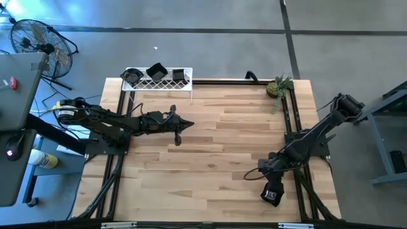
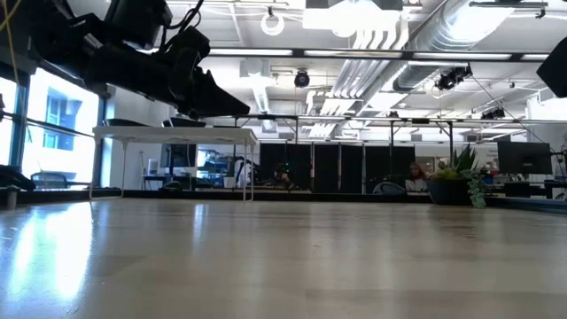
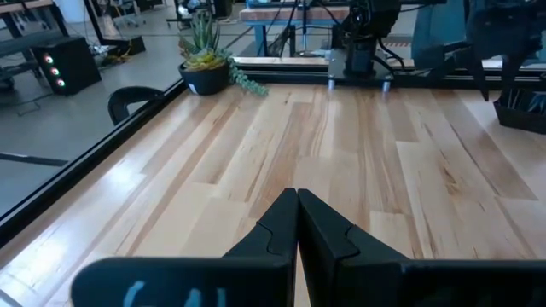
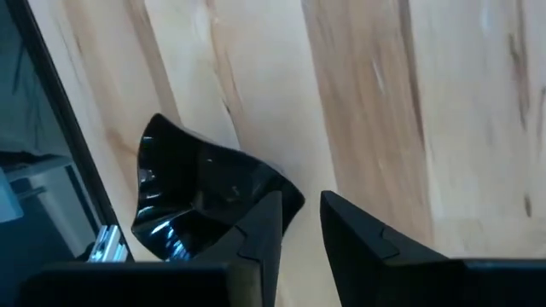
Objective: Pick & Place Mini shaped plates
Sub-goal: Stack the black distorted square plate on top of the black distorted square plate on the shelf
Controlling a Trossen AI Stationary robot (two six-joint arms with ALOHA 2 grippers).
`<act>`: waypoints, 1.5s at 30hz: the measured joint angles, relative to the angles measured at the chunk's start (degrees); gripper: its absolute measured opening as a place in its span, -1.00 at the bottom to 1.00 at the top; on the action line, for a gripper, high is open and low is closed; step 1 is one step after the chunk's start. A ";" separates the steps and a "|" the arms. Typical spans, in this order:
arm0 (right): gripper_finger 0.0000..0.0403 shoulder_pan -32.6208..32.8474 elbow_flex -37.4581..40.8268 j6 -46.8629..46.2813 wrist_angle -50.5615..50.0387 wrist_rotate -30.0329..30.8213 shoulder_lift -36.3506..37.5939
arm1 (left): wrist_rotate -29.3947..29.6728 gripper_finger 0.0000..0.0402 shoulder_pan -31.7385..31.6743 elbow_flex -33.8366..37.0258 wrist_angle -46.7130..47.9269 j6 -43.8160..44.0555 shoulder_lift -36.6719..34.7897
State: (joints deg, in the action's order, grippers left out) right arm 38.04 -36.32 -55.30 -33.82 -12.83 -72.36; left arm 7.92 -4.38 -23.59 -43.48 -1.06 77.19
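Right pincer, low right in the high view, hangs over the counter with fingers slightly spread, gripping nothing; a glossy black wavy plate lies just beside one finger. Other plates sit on the white rack at upper left, near the left pincer, with gaps between them. Closing now risks nudging the plate's rim and sliding it off the counter edge
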 joint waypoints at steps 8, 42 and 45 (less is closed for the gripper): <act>-0.61 0.00 2.54 -0.60 4.61 -0.66 -0.02 | 0.02 -0.99 -0.02 0.00 0.39 0.00 -0.04; -0.95 -2.09 -0.84 4.12 5.70 -7.67 -4.39 | 0.02 -0.99 -0.02 0.00 1.17 0.07 -0.04; -0.95 -4.17 -3.18 6.61 5.81 -8.17 -4.39 | 0.04 -0.99 -0.02 0.00 1.11 0.07 -0.04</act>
State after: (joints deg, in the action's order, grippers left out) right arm 33.87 -39.51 -48.70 -28.01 -21.00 -76.75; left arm 7.96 -4.40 -23.59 -42.37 -0.99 77.14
